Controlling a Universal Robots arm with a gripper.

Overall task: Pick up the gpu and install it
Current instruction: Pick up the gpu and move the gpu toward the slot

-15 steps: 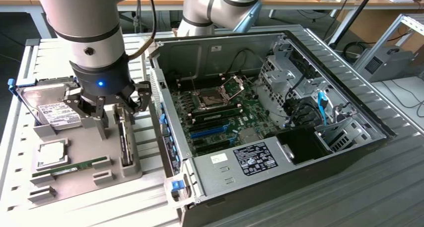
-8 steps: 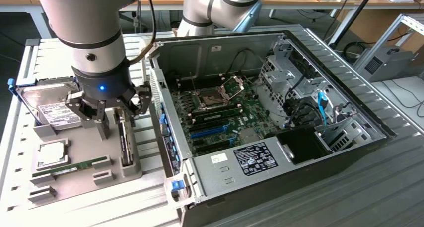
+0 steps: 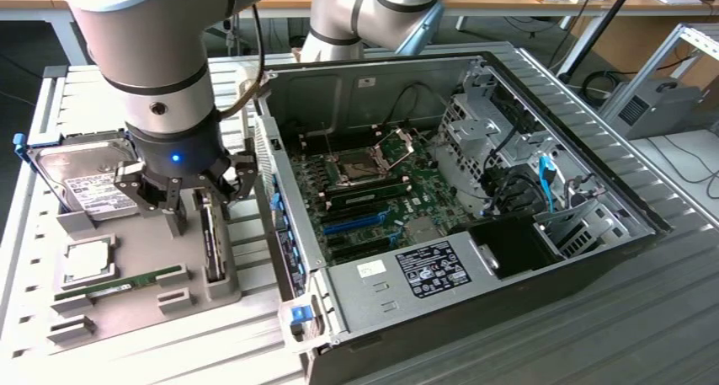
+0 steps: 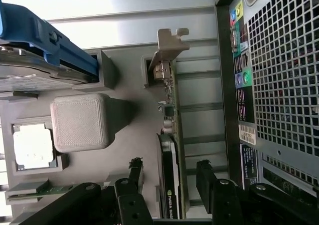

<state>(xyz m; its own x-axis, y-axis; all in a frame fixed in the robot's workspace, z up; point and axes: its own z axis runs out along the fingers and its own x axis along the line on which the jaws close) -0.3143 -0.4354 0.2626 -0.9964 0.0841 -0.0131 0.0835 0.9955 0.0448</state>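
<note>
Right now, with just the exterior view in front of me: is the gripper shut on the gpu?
Observer: No. In the wrist view the gripper is open, with one finger on each side of the gpu and a gap on both sides.
Operator: Is the gpu out of its slot?
Observer: No. It stands on edge in the tray, with its bracket at the slot's end.
</note>
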